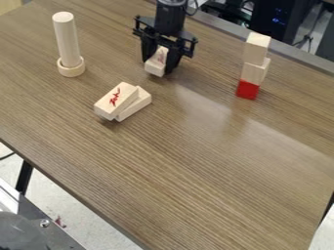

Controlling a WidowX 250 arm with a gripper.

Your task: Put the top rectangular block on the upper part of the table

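Note:
Near the top middle of the camera view, my gripper (160,64) is shut on a pale wooden rectangular block (156,62) with red marking. The block is low at the upper part of the table (196,161); whether it touches the surface I cannot tell. Below and left of it lie two more rectangular blocks: an upper one (117,100) with red writing leans over a plain lower one (135,104), slightly askew.
On the right stands a tower with a red block (248,90) at the bottom and two wooden blocks (255,59) above. A wooden cylinder (66,41) stands upright in a round base (71,67) at the upper left.

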